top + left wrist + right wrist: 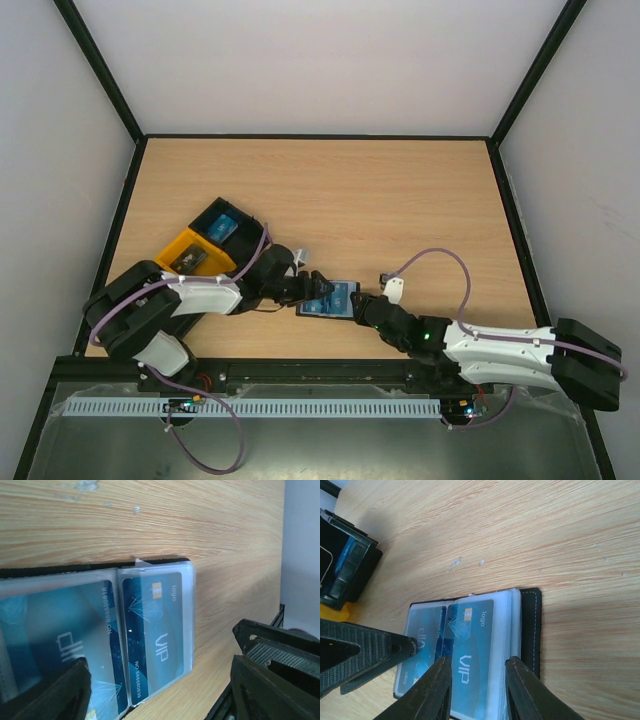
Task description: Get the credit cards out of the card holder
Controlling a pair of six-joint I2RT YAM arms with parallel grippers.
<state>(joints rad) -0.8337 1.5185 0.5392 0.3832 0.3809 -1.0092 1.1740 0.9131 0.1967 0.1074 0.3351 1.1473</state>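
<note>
The card holder [332, 298] lies open on the tabletop [350, 200], directly between the tips of the two grippers. Two blue credit cards [470, 645], both marked VIP, sit in its clear sleeves [187, 620]. The right gripper [477, 690] is moderately parted, its fingers [437, 690] straddling one card's sleeve; whether they touch it cannot be told. The left gripper [160, 665] is spread wide, one finger over the other sleeve, the other finger off the holder over bare wood. Behind the left gripper stands a black-and-orange tray [185, 245].
</note>
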